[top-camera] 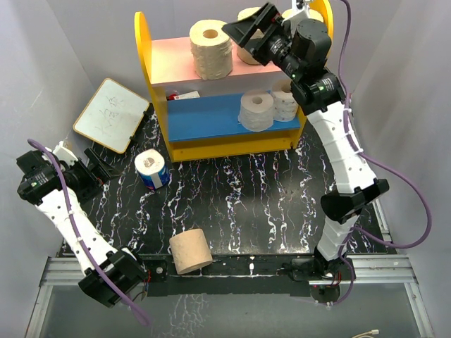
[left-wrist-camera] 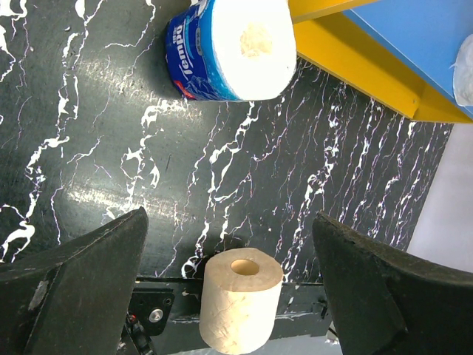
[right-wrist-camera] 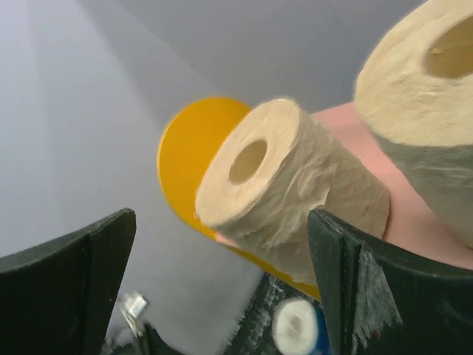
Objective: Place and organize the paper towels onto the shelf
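In the top view the shelf (top-camera: 158,84) stands at the far side of the table (top-camera: 246,197), with yellow sides, a pink upper board and a blue lower one. On the pink board a tan roll (top-camera: 211,49) stands upright with its core up. A second tan roll (top-camera: 248,14) beside it is largely hidden behind the right gripper (top-camera: 245,29), which reaches in over that board. Two white rolls (top-camera: 256,110) sit side by side at the right end of the blue board. The blue-wrapped roll (top-camera: 151,169) stands on the table before the shelf's left end, and a loose tan roll (top-camera: 190,251) sits at the table's near edge. The left gripper (top-camera: 95,172) hangs at the left, near the whiteboard (top-camera: 111,115).

In the left wrist view the left gripper (left-wrist-camera: 229,218) is spread wide and empty. The loose tan roll (left-wrist-camera: 240,299) shows between its fingers, well below them. The blue-wrapped roll (left-wrist-camera: 229,48) is cut off at the top, near the shelf's yellow base (left-wrist-camera: 362,63).

In the right wrist view the right gripper (right-wrist-camera: 222,222) is likewise wide apart, gripping nothing. Ahead on the pink board are the tan roll (right-wrist-camera: 288,192), in front of the yellow side panel, and the second tan roll (right-wrist-camera: 429,96), cropped at the right. The blue-wrapped roll (right-wrist-camera: 295,325) is a blur below.
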